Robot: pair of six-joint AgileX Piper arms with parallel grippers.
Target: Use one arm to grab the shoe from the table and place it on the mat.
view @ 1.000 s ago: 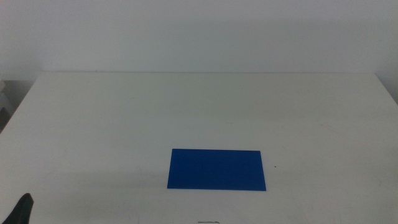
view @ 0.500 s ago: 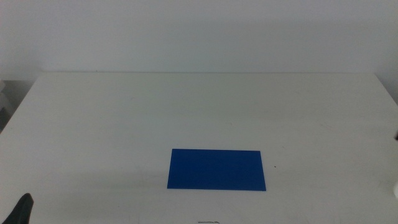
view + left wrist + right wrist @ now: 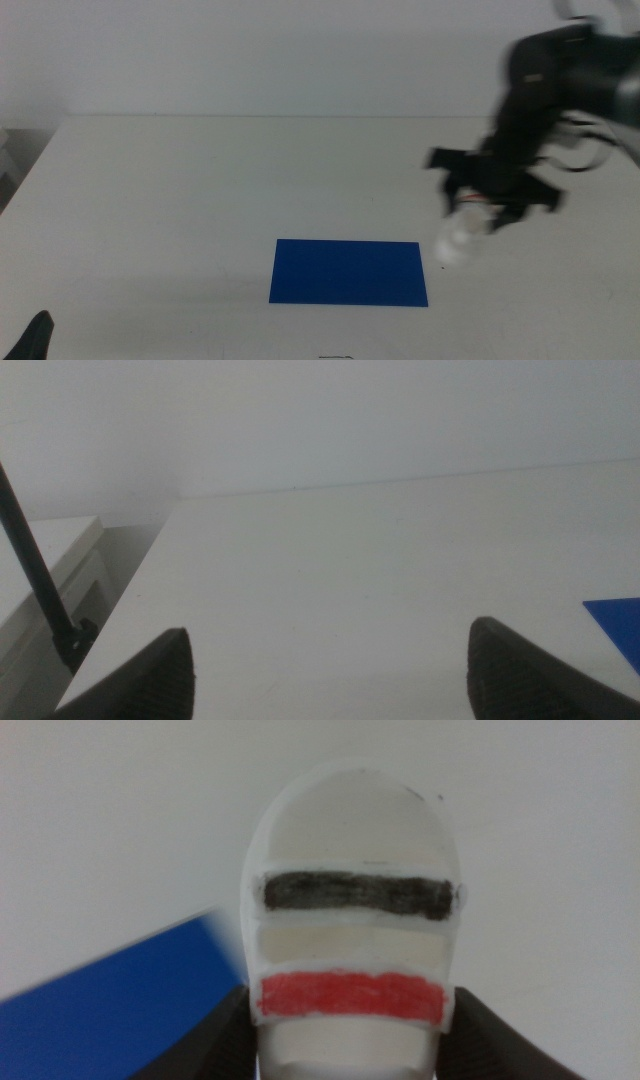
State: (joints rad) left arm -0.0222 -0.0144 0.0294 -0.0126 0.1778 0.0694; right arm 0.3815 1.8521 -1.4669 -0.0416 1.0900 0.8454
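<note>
My right arm [image 3: 560,80] reaches in from the right, blurred by motion. Its gripper [image 3: 488,195] is shut on the small white shoe [image 3: 458,236] and holds it above the table [image 3: 200,180], just right of the dark-blue mat [image 3: 348,271]. In the right wrist view the shoe [image 3: 350,900], with its black and red straps, sits between the two jaws, toe pointing away, and the mat's corner [image 3: 110,1005] lies beside it. My left gripper [image 3: 35,338] waits at the bottom left, open and empty; the left wrist view shows a mat corner [image 3: 615,620].
The table's left edge [image 3: 120,630] drops off to a pale cabinet [image 3: 45,560] with a thin black rod [image 3: 40,595] beside it. A white wall [image 3: 250,50] rises behind the table.
My right arm has swung into view from the right, carrying the shoe toward the mat's right end. The left gripper and the mat have not moved.
</note>
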